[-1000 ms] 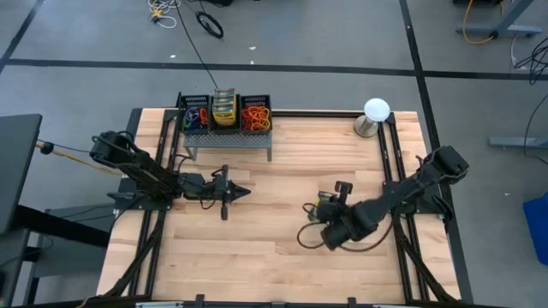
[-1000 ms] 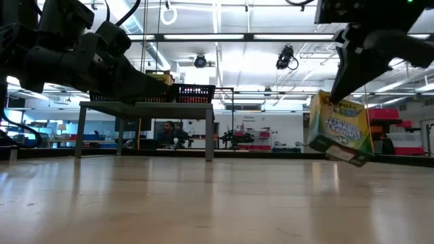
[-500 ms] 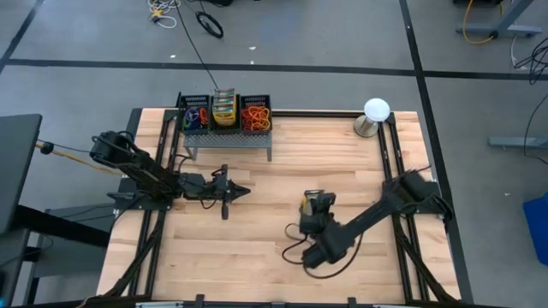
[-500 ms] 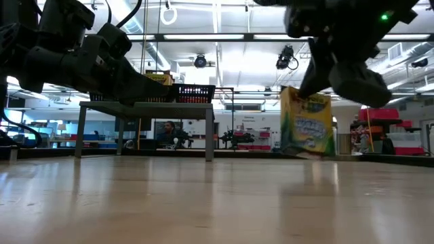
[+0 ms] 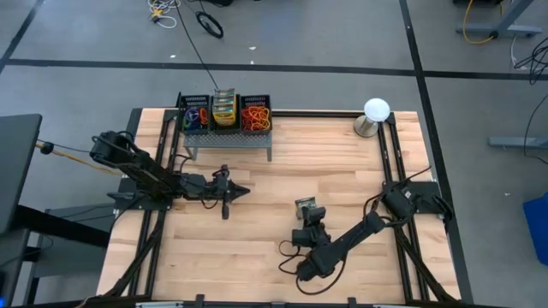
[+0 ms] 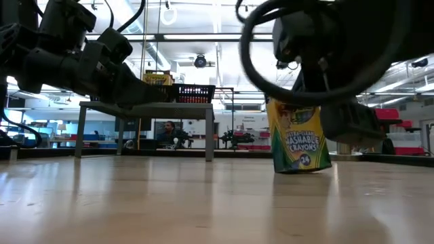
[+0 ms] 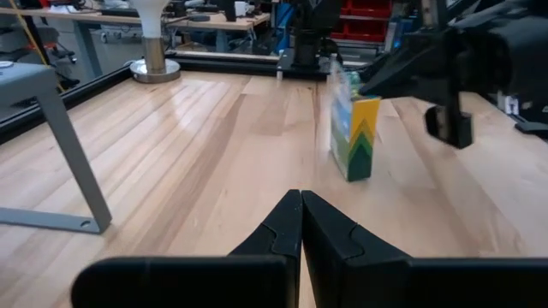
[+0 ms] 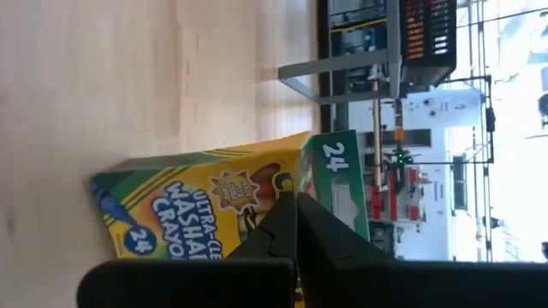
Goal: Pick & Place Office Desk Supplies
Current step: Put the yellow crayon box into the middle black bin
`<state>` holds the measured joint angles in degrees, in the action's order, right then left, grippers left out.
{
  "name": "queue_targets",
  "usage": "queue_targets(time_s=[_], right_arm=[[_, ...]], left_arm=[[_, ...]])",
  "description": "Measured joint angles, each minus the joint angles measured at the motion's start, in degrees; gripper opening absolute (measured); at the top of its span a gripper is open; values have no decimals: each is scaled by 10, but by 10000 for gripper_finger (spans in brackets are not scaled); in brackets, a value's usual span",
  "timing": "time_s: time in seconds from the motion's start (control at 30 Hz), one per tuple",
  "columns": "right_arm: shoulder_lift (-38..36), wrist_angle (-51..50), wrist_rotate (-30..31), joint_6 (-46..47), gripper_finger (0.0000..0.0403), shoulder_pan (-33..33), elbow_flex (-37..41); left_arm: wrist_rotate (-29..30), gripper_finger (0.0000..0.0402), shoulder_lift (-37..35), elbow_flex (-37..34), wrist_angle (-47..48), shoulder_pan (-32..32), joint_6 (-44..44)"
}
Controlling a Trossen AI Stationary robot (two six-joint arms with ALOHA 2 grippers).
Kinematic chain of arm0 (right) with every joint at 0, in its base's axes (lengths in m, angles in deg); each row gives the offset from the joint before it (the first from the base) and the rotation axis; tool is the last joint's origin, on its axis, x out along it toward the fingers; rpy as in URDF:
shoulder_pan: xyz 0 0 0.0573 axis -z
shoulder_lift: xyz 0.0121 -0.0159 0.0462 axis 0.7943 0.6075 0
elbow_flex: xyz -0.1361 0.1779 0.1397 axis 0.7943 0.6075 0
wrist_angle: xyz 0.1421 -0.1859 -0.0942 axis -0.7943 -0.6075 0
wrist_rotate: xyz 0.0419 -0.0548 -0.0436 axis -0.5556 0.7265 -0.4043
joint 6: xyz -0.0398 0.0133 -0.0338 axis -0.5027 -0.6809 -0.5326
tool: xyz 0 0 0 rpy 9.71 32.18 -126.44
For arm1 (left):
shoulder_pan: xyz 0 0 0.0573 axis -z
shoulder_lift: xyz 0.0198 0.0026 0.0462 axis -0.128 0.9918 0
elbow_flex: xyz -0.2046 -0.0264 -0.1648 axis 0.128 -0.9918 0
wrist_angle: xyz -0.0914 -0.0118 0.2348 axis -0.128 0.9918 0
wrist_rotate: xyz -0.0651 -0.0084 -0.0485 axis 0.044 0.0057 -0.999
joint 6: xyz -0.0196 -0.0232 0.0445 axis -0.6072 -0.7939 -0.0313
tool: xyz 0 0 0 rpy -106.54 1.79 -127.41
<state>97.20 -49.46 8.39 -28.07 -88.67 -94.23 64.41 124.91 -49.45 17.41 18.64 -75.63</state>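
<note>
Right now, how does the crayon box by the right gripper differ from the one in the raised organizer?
The crayon box stands upright on the table, alone, at the right gripper. The organizer's crayon box sits in the middle bin of the raised organizer, between rubber-band bins. Both are yellow and green.

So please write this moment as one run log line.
right tool: shut on crayon box | box: upright, at table centre | left tool: shut, empty, waits left of centre

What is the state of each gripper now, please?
Left gripper: shut, holding nothing, above mid-table.
Right gripper: shut on the crayon box, which stands on the table.
</note>
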Motion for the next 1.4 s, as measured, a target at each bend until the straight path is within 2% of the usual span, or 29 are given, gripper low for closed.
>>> queue_targets(time_s=[0.27, 0.5, 1.1, 1.4], right_arm=[[-4, -4, -38, 13, 7, -30, -7], [-4, 0, -46, 17, 26, -32, -7], [-2, -1, -82, 10, 178, -2, -22], [-2, -2, -108, -5, 194, -11, -75]], left_arm=[[3, 11, 0, 0, 0, 0, -2], [3, 11, 0, 0, 0, 0, -3], [3, 11, 0, 0, 0, 0, -8], [3, 11, 0, 0, 0, 0, -7]])
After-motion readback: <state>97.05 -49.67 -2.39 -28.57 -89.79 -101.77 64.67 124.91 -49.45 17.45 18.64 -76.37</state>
